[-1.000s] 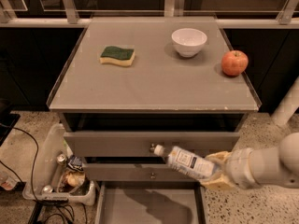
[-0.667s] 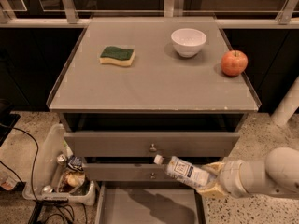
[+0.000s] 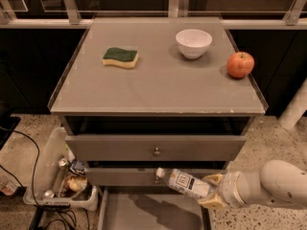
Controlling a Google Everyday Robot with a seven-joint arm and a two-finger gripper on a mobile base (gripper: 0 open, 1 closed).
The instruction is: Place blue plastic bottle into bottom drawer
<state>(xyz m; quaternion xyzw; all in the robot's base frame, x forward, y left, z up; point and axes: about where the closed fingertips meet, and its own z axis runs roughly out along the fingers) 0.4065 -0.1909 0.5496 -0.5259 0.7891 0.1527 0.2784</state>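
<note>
1 high frontal view, tool lower right

The gripper is low in the view, right of centre, at the tip of the arm, whose shell runs off the right edge. Its two fingers are a dull yellow-tan, short and wedge-shaped, one above the other, with slightly paler edges. Just behind them sits a white wrist collar, narrower than the rest and crossed by thin darker lines that may be seams or stacked rings. The arm is a thick, smooth, off-white tube with a rounded, bulging casing. Its finish is matte, lit pale on top and shading to grey along the underside.
</note>
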